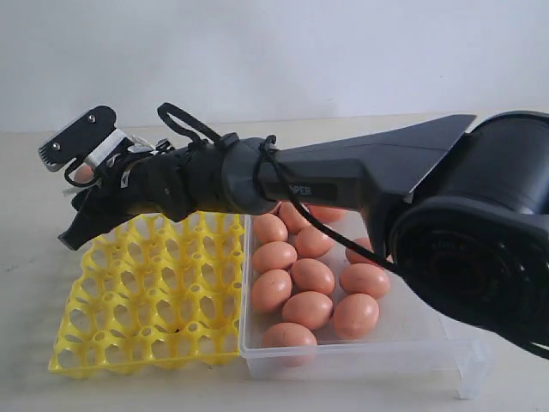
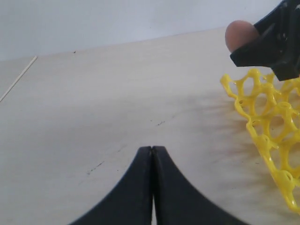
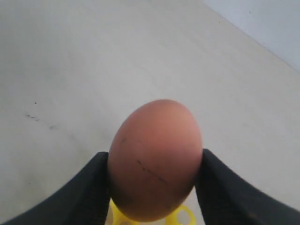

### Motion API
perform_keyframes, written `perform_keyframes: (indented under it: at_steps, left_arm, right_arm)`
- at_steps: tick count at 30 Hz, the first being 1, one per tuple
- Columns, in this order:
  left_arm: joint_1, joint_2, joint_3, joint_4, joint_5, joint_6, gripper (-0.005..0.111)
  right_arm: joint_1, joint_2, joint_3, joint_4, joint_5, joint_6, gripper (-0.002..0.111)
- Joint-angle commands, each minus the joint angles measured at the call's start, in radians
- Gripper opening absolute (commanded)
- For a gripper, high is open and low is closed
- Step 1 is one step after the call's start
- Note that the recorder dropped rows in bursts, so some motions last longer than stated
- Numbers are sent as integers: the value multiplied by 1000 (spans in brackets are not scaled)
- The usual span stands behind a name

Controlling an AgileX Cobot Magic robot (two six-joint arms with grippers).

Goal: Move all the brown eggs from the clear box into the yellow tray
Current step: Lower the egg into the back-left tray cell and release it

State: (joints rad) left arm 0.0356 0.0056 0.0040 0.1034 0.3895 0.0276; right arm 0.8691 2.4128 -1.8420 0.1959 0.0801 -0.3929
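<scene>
We've got the R gripper (image 3: 153, 180) pinching one egg (image 3: 157, 140) by its sides over a corner of the tray (image 1: 129, 283), L gripper (image 2: 152, 152) pressed together, rest in the box (image 1: 369, 348), and they're light, smooth, fragile imo, so squeeze gently at the widest part.

About a dozen brown eggs (image 1: 311, 276), smooth and matte, lie loose in the transparent clear box (image 1: 360, 360), which stands on the counter (image 1: 26, 257) just right of the gridded yellow tray (image 1: 146, 343), while one brown egg (image 3: 154, 140) is clamped in the right end effector (image 3: 154, 161) above the tray's far left corner.
</scene>
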Motion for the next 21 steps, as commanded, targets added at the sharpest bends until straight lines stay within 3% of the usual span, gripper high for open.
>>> perform_keyframes:
  at_steps: [1,5,7,11,15,21]
  left_arm:
    - [-6,-6,-4,-2,-9,-5,0]
    - [-6,-6,-4,-2,-9,-5,0]
    - [-6,-6,-4,-2,-9,-5,0]
    - [-6,-6,-4,-2,-9,-5,0]
    - [-6,-6,-4,-2,-9,-5,0]
    - [-6,-6,-4,-2,-9,-5,0]
  right_arm:
    - [2,25,-12,32,-18,4,0]
    - [2,40,-12,37,-20,4,1]
    - [2,43,-12,39,-15,37,8]
    - [2,43,-12,39,-7,50,39]
    - [2,43,-12,39,-7,50,59]
    - [2,41,-12,32,7,45,65]
